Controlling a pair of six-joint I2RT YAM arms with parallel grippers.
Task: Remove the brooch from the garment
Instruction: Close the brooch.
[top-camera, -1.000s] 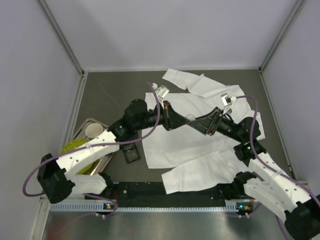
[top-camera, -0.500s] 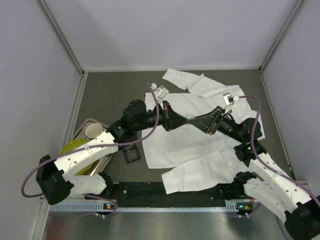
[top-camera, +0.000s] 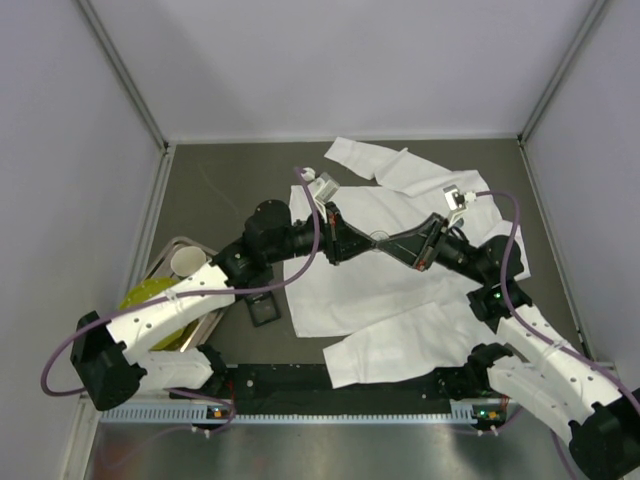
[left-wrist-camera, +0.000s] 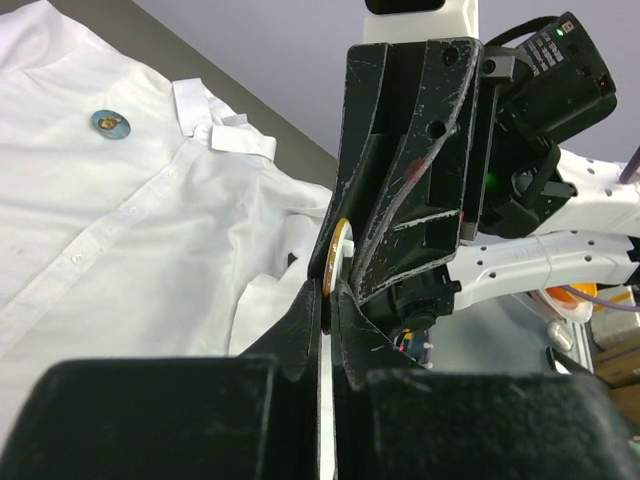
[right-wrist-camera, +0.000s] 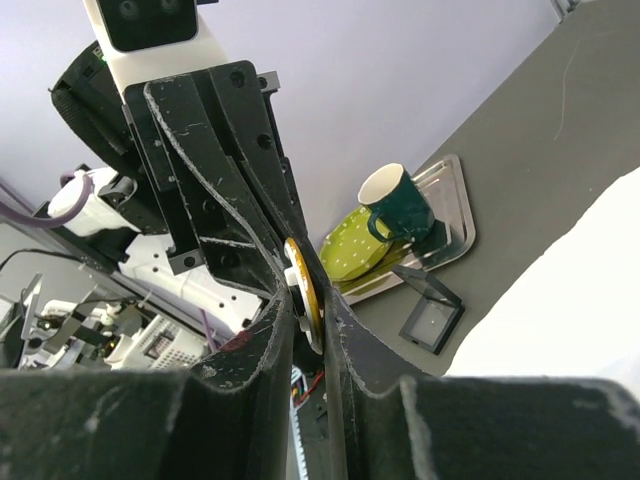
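I've got the brooch (right-wrist-camera: 302, 285), a little round gold-rimmed disc seen edge-on, pinched in my left gripper (left-wrist-camera: 325, 290) above the white shirt (top-camera: 340, 300) sprawled from centre to 4 o'clock, with my right gripper (right-wrist-camera: 308, 300) hugging it too, can't tell if it's gripping.

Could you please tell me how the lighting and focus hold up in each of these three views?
Top view: even light, no hard shadows, but the white shirt is washed out, folds faint. Left wrist view: shirt sharp, the left pincer blurring to a dark mass at the bottom edge. Right wrist view: mug sharp, the right pincer blurred likewise.
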